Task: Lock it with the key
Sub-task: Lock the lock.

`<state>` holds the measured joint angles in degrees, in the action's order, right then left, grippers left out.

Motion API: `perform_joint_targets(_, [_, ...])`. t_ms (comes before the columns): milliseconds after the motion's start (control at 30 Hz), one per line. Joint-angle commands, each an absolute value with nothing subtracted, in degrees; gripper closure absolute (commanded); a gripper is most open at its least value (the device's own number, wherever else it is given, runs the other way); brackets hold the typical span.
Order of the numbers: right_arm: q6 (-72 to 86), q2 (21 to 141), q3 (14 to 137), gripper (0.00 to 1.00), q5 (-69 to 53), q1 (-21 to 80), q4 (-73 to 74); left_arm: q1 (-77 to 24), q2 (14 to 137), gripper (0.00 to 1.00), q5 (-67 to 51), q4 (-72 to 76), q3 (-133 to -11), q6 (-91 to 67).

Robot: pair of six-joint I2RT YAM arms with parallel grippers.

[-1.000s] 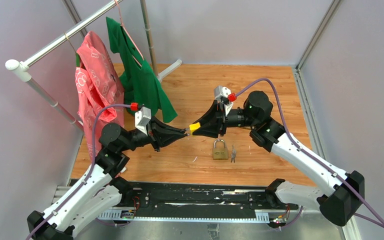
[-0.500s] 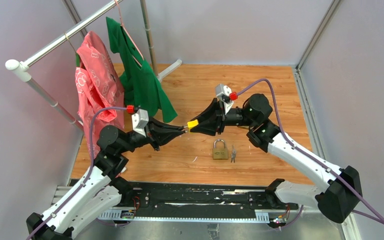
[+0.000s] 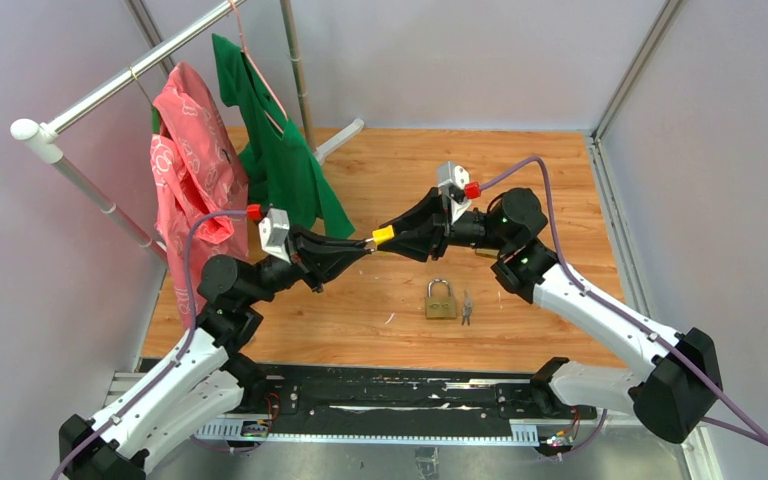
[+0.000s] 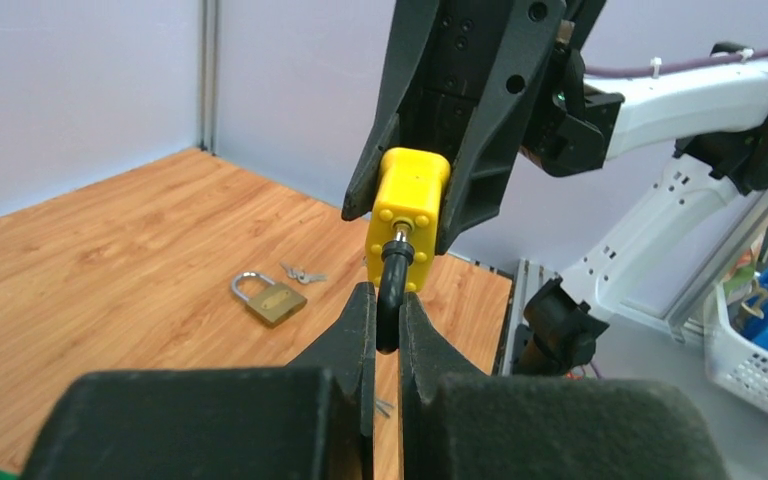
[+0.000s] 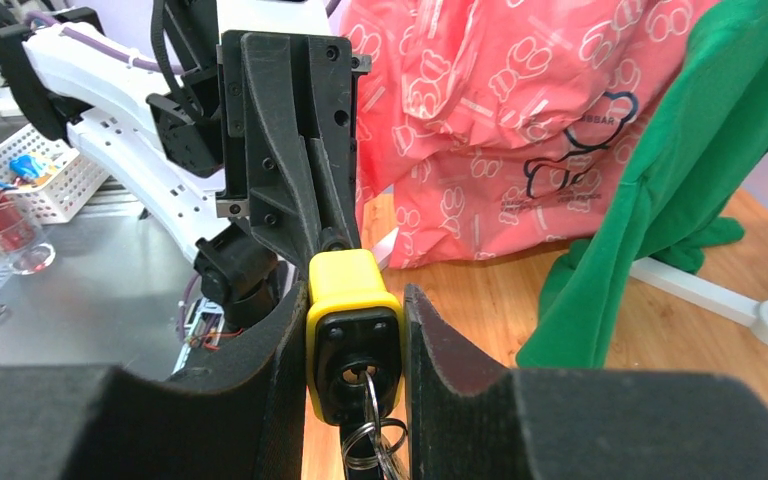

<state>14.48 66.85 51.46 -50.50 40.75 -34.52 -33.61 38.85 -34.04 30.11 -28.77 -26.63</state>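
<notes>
**Padlock raised, key unturned**

Your arms raised the yellow padlock (image 3: 383, 236) slightly at mid-frame, above the tabletop (image 3: 520, 170). The right pincer (image 5: 355, 300) clamped its body and the left pincer (image 4: 387, 300) pinched the shackle (image 4: 390, 285). Nothing held the key (image 5: 368, 385), so a skewed push could have jammed the shackle.

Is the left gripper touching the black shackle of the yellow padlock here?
Touching. The left wrist view shows the left gripper with its jaws shut on the black shackle, right where it leaves the yellow padlock.
</notes>
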Motion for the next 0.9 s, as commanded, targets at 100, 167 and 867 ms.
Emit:
perform_joint_targets(100, [11.13, 69.21, 45.58, 1.0, -45.4, 47.02, -33.08, -38.08, 43.16, 1.0, -38.47, 45.17, -30.35, -35.66])
perform_joint_targets(167, [12.93, 69.38, 45.11, 1.0, -44.26, 47.0, -36.6, -38.42, 44.08, 1.0, -38.79, 45.18, -29.67, -35.35])
perform_joint_targets(867, [21.79, 74.25, 41.63, 1.0, -39.65, 46.55, -51.69, -41.92, 46.41, 1.0, -33.61, 50.67, -32.13, -33.6])
